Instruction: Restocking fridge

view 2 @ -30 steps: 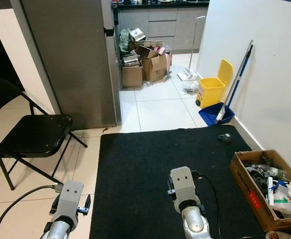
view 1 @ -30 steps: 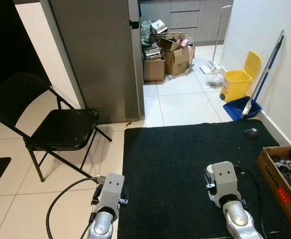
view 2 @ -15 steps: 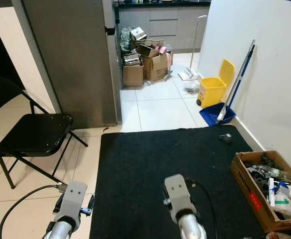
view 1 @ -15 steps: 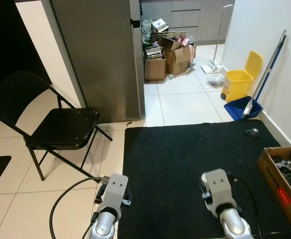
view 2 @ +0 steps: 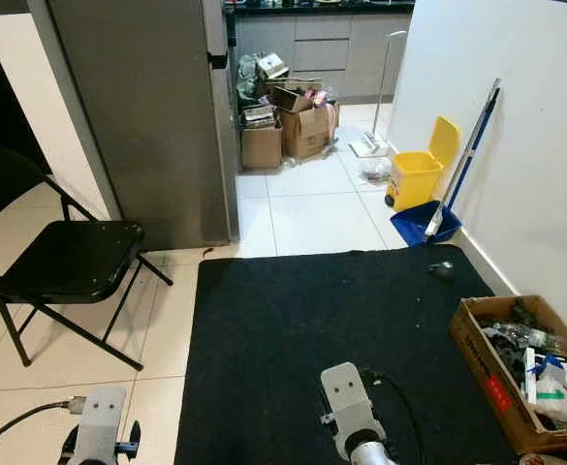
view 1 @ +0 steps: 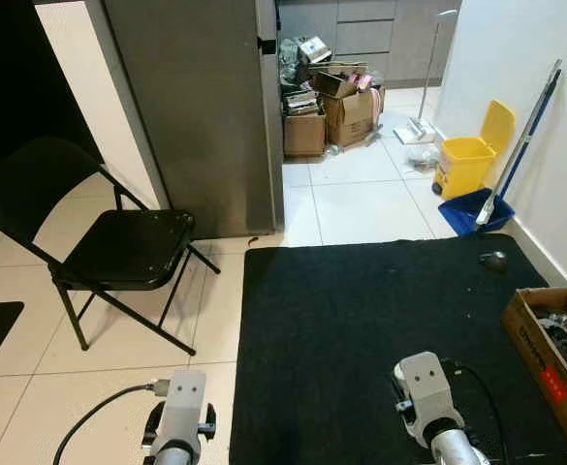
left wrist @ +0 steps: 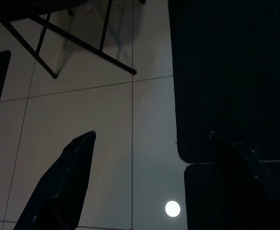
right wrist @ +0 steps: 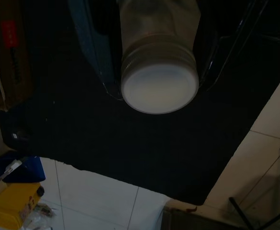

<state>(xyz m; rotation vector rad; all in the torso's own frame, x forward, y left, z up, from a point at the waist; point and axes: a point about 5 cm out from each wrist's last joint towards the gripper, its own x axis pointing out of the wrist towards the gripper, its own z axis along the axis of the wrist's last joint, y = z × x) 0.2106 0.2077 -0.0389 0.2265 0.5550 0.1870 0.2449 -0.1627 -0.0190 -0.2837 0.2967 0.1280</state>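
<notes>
The tall grey fridge [view 1: 196, 107] stands ahead on the left with its door closed. In the right wrist view, my right gripper [right wrist: 156, 72] is shut on a clear jar [right wrist: 160, 88] with a pale metal lid, held over the black mat [right wrist: 106, 139]. My left gripper [left wrist: 151, 135] is open with nothing between its fingers, above the white floor tiles at the mat's edge. Both silver arms show low in the eye views, the left arm [view 1: 181, 417] over the tiles and the right arm [view 1: 424, 387] over the mat.
A black folding chair [view 1: 118, 247] stands left of the mat [view 1: 380, 320]. An open cardboard box [view 1: 540, 354] of goods sits at the right. A yellow bin [view 1: 469, 155], a blue dustpan [view 1: 469, 211] and stacked cartons [view 1: 327, 107] lie beyond.
Both arms have dropped lower in the eye views; the left arm has also shifted left, off the mat's edge and over the tiles.
</notes>
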